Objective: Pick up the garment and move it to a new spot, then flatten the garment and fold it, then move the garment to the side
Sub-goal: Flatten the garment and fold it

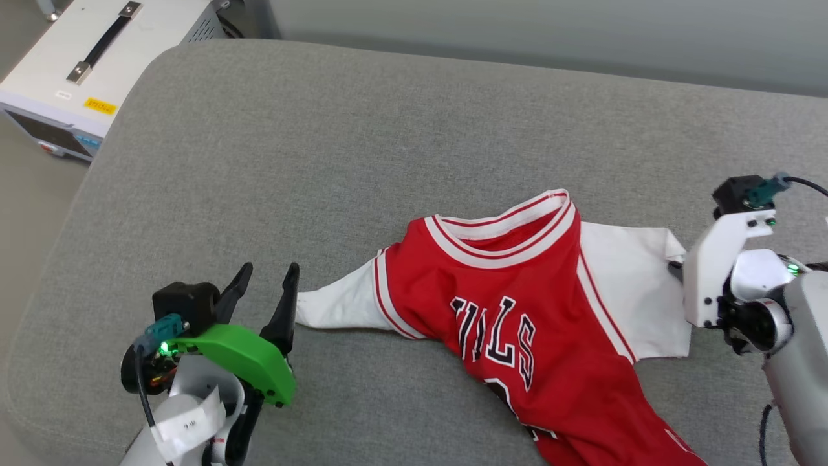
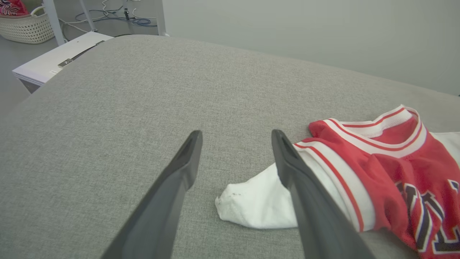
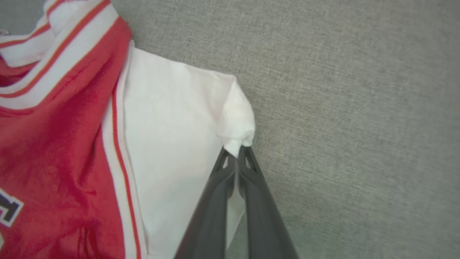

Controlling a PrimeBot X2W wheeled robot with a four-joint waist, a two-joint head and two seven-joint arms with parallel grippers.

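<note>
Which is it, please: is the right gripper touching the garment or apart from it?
Touching. The right wrist view shows the right gripper shut on a bunched white sleeve corner of the garment.

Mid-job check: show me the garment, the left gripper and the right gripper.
garment [image 1: 511,278]: head view, on its red chest.
left gripper [image 1: 272,266]: head view, midway between its open fingertips.
right gripper [image 3: 236,151]: right wrist view, midway between fingertips pinched on the garment.
</note>
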